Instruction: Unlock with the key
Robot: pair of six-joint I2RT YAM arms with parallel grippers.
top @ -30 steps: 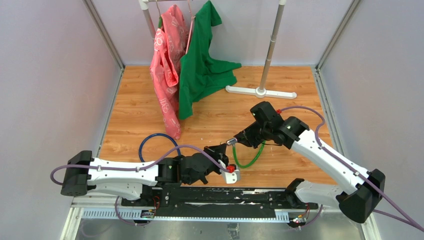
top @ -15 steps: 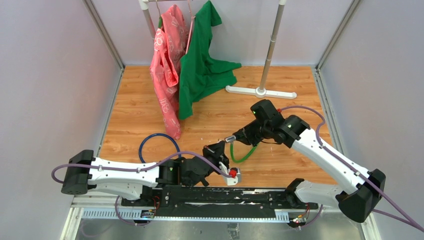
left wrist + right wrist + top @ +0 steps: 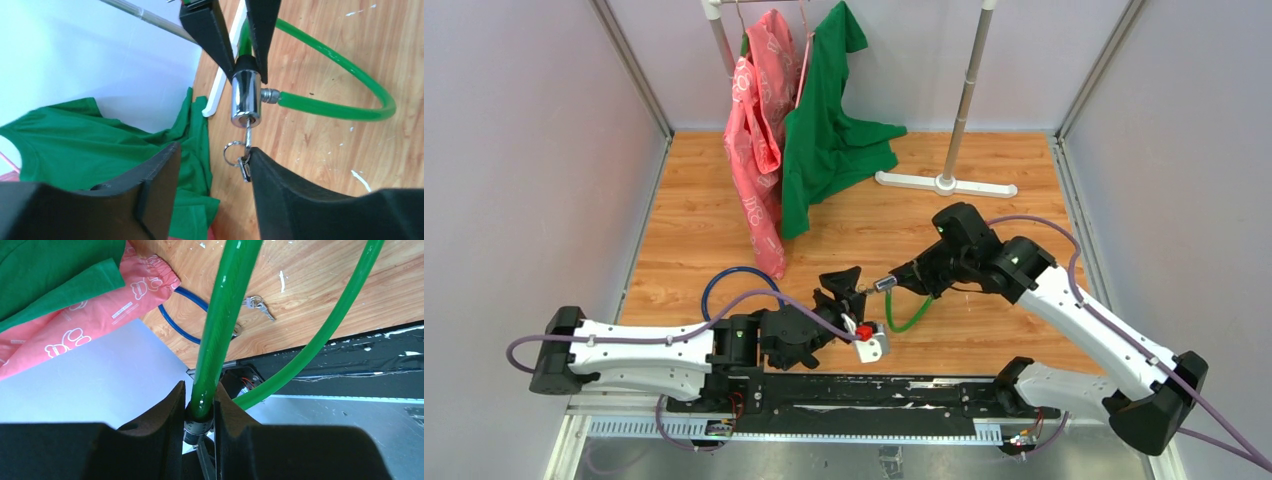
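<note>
Green cable lock (image 3: 330, 107) clamped in right tool (image 3: 200, 392), key (image 3: 246, 149) in its chrome barrel (image 3: 245, 97), left tool (image 3: 214, 150) apart

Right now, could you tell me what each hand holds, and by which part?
Right hand: green cable lock, gripped beside its chrome barrel; left hand: nothing.

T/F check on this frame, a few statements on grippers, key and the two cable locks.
1. The right gripper is clamped on the green cable lock. True.
2. The left gripper is shut on the key. False: its jaws stand open, with the key by one finger.
3. The key sits in the chrome lock cylinder. True.
4. The blue cable lock is held in the air. False: it lies on the wooden tabletop, in neither gripper.
</note>
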